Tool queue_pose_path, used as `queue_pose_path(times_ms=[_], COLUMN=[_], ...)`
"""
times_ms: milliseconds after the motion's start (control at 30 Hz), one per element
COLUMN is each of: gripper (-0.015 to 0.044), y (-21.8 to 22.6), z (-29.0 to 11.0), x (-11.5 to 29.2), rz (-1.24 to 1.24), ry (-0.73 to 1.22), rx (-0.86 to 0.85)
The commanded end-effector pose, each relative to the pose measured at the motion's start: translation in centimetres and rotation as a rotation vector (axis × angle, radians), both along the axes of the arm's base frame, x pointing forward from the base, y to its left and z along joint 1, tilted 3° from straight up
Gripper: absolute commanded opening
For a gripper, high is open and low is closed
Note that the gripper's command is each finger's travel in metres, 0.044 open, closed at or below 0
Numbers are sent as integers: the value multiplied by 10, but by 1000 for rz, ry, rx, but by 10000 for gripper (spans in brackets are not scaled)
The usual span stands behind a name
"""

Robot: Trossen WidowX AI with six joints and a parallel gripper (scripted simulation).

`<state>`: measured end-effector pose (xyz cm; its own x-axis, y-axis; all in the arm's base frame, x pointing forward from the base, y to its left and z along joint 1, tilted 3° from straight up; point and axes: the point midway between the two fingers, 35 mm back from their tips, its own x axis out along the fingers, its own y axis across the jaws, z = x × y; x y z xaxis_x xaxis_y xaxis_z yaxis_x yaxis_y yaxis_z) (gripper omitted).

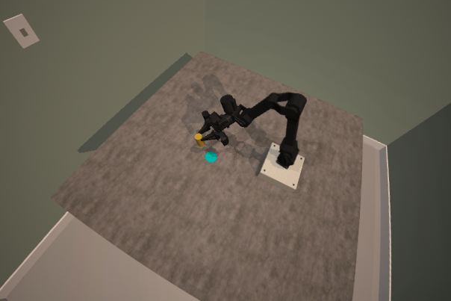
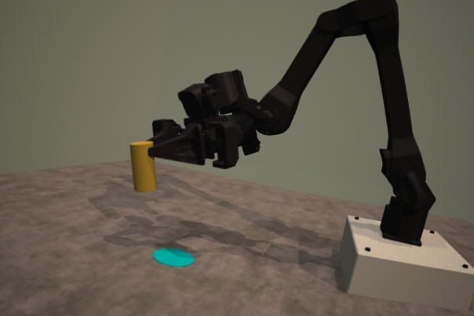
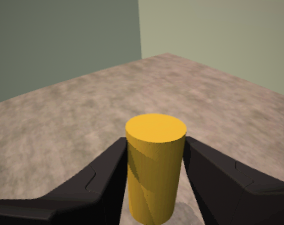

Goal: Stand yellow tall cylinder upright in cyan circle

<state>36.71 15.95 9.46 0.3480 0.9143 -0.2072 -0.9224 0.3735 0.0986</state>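
The yellow tall cylinder (image 2: 144,166) hangs upright in the air above the desk (image 2: 59,215), its lower end clear of the surface. The tool (image 2: 151,150) is clenched on its upper part: in the wrist view the two black fingers press against opposite sides of the yellow body just below its flat top face. The tool reaches out roughly level from the arm (image 2: 396,89).

The cyan circle (image 2: 173,256) lies flat on the desk near the cylinder but apart from it, closer to the front edge in the exterior view; in the top view the circle (image 1: 210,157) sits just below the cylinder (image 1: 199,140), around the middle of the desk. The arm rises from a pale block base (image 2: 392,277) toward the desk's right edge.
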Motion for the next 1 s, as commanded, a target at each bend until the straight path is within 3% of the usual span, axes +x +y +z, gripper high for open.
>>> queue_pose_path(times_ms=[0,967], gripper=[105,105], y=[-2,-15], z=[1,8], x=[-4,-33], rz=[8,77], ry=[-4,-77], rx=[16,97])
